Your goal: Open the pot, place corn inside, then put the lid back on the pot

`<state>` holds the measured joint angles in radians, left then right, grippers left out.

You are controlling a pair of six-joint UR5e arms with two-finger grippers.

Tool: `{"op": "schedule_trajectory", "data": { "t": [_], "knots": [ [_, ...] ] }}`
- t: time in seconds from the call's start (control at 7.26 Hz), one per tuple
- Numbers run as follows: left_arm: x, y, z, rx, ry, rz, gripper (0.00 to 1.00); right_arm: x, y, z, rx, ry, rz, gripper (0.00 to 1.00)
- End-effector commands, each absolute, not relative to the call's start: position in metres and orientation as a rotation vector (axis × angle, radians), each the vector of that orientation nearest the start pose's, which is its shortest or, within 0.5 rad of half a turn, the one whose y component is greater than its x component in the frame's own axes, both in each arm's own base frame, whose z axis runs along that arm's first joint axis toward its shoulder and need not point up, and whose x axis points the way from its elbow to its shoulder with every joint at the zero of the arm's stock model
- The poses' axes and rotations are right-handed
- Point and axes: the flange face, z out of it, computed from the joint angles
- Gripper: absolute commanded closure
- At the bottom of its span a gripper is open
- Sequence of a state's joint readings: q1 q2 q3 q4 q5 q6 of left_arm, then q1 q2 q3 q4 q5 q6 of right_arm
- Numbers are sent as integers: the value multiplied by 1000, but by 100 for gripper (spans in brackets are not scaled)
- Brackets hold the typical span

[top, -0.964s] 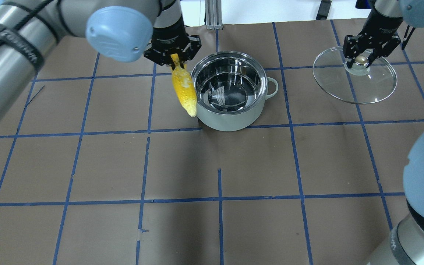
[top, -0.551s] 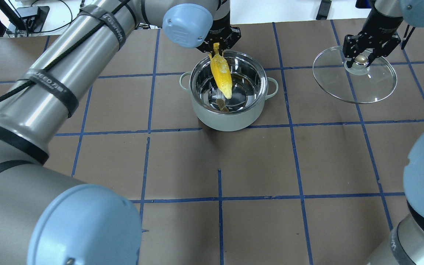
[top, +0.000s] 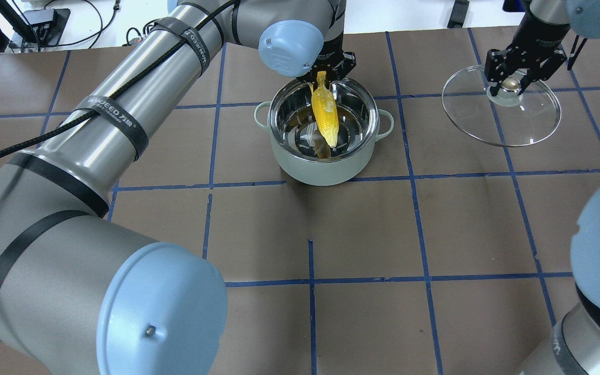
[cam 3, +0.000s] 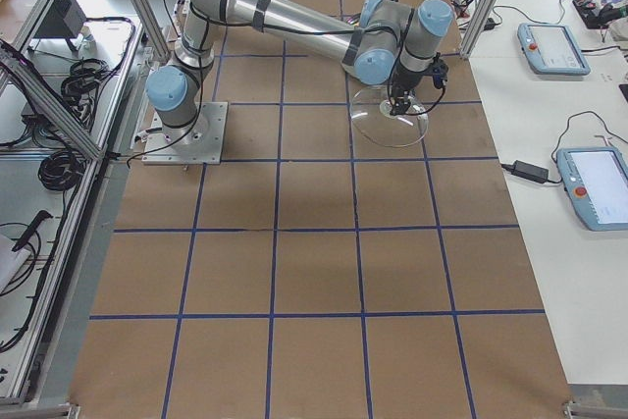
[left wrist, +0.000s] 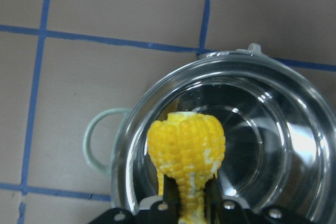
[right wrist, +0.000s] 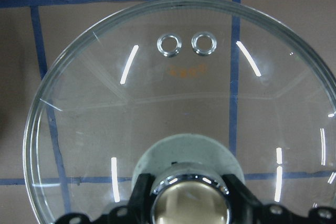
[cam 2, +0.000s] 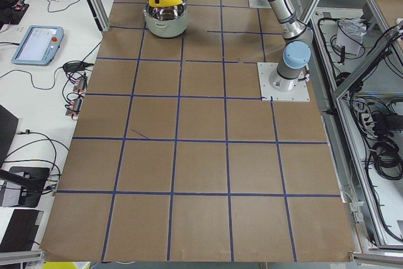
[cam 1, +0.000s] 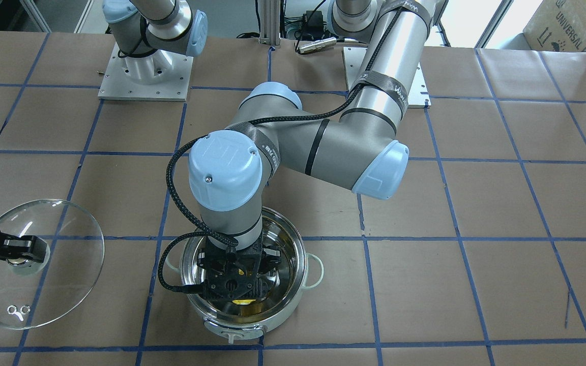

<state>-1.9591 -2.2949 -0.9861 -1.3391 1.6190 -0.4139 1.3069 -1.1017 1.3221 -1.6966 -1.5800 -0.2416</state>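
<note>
The mint-green pot (top: 323, 175) stands open on the table, its steel inside bare. My left gripper (top: 322, 78) is shut on the thin end of the yellow corn (top: 326, 115), which hangs tip-down inside the pot. The left wrist view shows the corn (left wrist: 186, 145) over the pot's steel inside. In the front view my left gripper (cam 1: 234, 284) sits over the pot (cam 1: 299, 254) and hides most of the corn. My right gripper (top: 511, 86) is shut on the knob of the glass lid (top: 520, 127), held right of the pot. The lid fills the right wrist view (right wrist: 184, 93).
The table is covered in brown paper (top: 362, 234) with a blue tape grid. My left arm (top: 117, 120) stretches across the left half towards the pot. Both arm bases (cam 1: 143, 71) stand at the robot's edge of the table. Tablets (cam 3: 554, 46) lie on a side bench.
My left gripper has carried the corn from beside the pot's left wall to over the pot, and its tip now hangs inside. The right gripper and lid have not moved.
</note>
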Motion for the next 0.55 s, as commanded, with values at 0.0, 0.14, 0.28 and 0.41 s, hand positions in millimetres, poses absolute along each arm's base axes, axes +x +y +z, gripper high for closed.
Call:
{"op": "schedule_trajectory", "data": {
  "t": [0.0, 0.14, 0.28, 0.41],
  "knots": [
    [-413, -668, 328, -46, 3123, -133, 0, -46, -676, 349, 38, 3124, 143, 93],
    [-412, -668, 328, -39, 3121, -134, 0, -45, -677, 351, 38, 3126, 136, 93],
    [-407, -671, 332, -51, 3123, -142, 0, -43, -678, 358, 43, 3131, 118, 93],
    [-403, -670, 349, -62, 3126, -175, 0, -38, -672, 388, 38, 3143, 58, 93]
  ]
}}
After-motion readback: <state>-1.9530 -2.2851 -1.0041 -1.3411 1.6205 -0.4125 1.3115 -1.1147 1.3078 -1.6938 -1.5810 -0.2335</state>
